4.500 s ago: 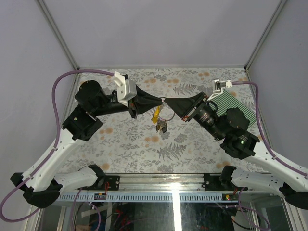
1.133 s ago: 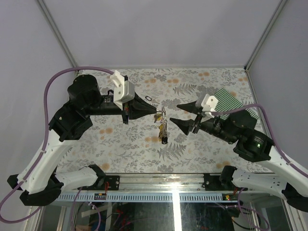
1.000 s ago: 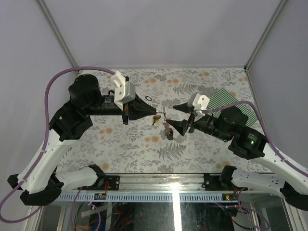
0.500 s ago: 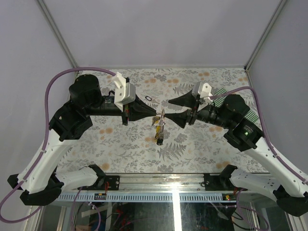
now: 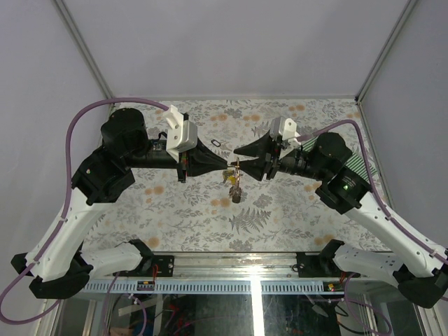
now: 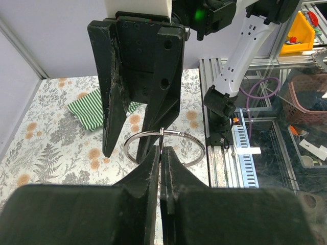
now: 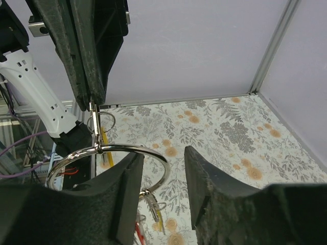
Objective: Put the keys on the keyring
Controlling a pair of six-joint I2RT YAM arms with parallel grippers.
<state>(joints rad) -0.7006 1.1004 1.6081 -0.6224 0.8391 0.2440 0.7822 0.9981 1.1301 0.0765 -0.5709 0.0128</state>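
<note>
The keyring (image 6: 196,153) is a thin silver circle held upright above the table. My left gripper (image 6: 162,149) is shut on a thin metal strip at its rim; it also shows in the top view (image 5: 227,166). The keys (image 5: 234,189), with yellow and red heads, hang under the ring (image 7: 148,149) and show in the right wrist view (image 7: 155,206). My right gripper (image 7: 163,152) is open. Its fingers stand either side of the ring's arc, and one finger (image 7: 122,194) overlaps the ring. From above it (image 5: 240,159) faces the left gripper tip to tip.
A green striped cloth (image 6: 89,107) lies at the table's right side, mostly under the right arm in the top view. A small dark oval loop (image 5: 215,143) lies on the floral table cover behind the grippers. Enclosure walls stand close at the back and sides.
My right gripper has moved left and toward the back, up to the ring, staying open. The hanging keys have swung a little. The left gripper has stayed in place, still shut.
</note>
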